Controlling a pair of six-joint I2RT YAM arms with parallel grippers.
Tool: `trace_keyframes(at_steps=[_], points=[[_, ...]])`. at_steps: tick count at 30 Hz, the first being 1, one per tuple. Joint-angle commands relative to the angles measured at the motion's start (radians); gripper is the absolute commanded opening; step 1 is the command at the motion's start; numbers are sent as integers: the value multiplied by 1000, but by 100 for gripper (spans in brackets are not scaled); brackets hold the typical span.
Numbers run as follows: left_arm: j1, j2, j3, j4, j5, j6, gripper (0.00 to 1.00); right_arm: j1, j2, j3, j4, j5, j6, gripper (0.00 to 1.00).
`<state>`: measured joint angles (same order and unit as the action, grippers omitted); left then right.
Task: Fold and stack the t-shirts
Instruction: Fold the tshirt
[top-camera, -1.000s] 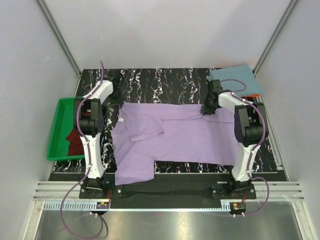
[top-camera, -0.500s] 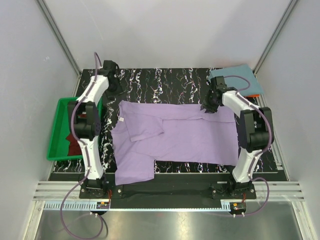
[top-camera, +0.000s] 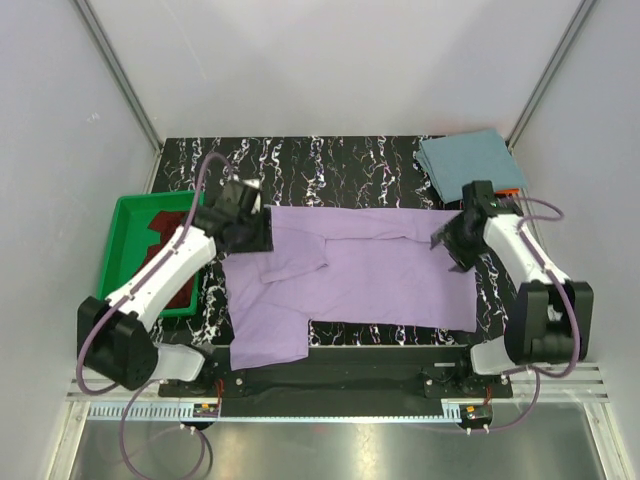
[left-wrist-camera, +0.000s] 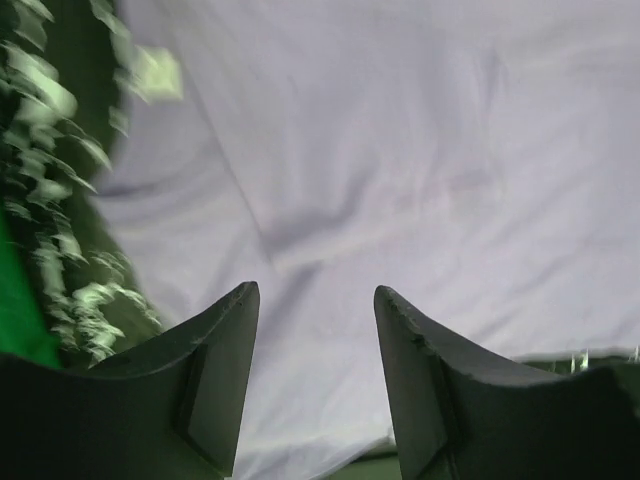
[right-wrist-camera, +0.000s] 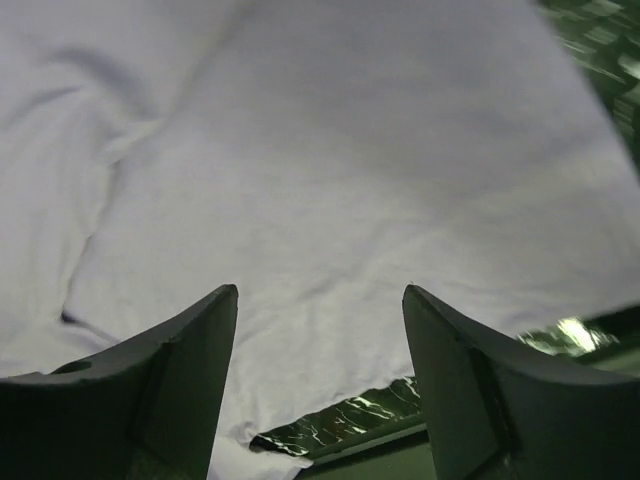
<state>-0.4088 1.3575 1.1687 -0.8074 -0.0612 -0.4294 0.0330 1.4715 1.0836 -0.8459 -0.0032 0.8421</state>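
Observation:
A lavender t-shirt (top-camera: 370, 275) lies spread flat on the black marbled table (top-camera: 330, 165), one sleeve folded in at the left. My left gripper (top-camera: 262, 232) hovers open over its upper left corner. In the left wrist view the gripper (left-wrist-camera: 315, 295) has mostly the lavender cloth (left-wrist-camera: 400, 150) beneath it and nothing between the fingers. My right gripper (top-camera: 447, 245) is open over the shirt's right edge, and its wrist view shows the gripper (right-wrist-camera: 320, 295) empty above the cloth (right-wrist-camera: 330, 150). A folded teal t-shirt (top-camera: 468, 160) lies at the back right. A maroon t-shirt (top-camera: 162, 238) sits in the tray.
The green plastic tray (top-camera: 115, 255) stands at the table's left edge, partly under my left arm. White walls and metal rails enclose the table on three sides. An orange object (top-camera: 512, 190) peeks out under the teal shirt.
Both grippers have opened and let go of the lavender shirt's far edge. Both arms have swung back toward the near side, the left one crossing over the tray.

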Motion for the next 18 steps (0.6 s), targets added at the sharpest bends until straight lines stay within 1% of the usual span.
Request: trace_keyframes(at_steps=[1,2,3,6,7,9,12,15,18], points=[[-12,-113,-156,83,136,-58,55,-56,-131,-75,-177,151,179,75],[-12,-170,-187,86,132,-78,55,-59,-155,-94,-195,173,233,75],[-10,-190,-246,96,139,-100,56,-64,-198,-115,-221,190,259,74],[-4,-248,-343,131,179,-176,58,-71,-244,-195,-242,201,346,70],[-1,-256,-362,139,195,-184,58,-74,-249,-211,-242,184,359,66],[11,-259,-418,194,286,-198,60,-76,-241,-243,-249,187,385,65],[47,-226,-469,247,380,-227,60,-96,-215,-290,-263,226,423,63],[47,-212,-478,241,351,-207,60,-107,-209,-329,-277,259,469,61],[47,-265,-475,194,264,-203,63,-114,-227,-358,-259,292,528,61]])
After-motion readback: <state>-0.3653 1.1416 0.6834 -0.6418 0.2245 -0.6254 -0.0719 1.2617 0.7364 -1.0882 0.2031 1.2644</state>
